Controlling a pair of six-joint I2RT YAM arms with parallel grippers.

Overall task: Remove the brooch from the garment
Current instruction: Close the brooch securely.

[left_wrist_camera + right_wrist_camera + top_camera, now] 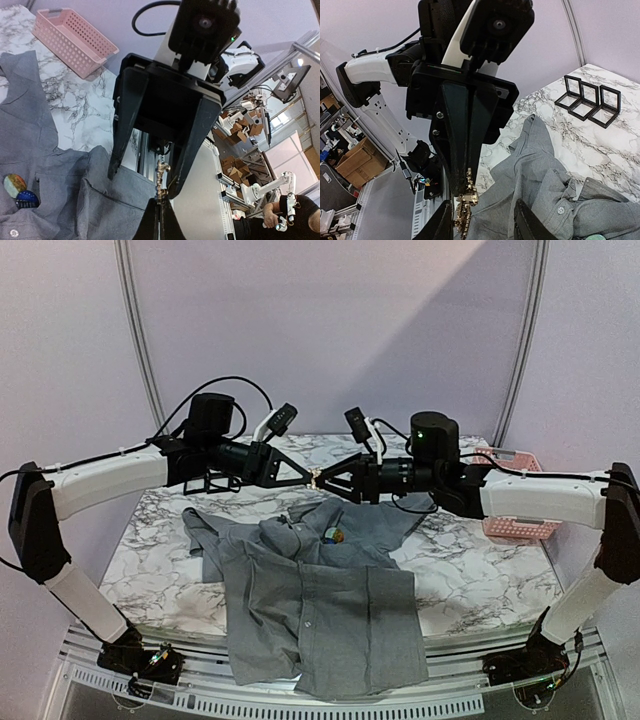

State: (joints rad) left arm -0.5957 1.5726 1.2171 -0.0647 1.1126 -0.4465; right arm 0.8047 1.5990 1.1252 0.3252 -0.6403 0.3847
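Fingers (465, 130) of the left end effector (466, 175) were pinched shut on the small gold brooch (464, 202), up in the air. The right end effector (144, 182) was partly open, with the brooch between its fingers. Below them, the grey shirt (320, 610) lay spread on the counter (160, 560), hanging over the near edge.

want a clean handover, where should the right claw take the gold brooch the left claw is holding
Grip the free end of the gold brooch that sticks out beyond the shut tips of the left claw. Come head-on, opposite the left claw, with the open right claw either side: the piece is long and thin, so close across its narrow width.
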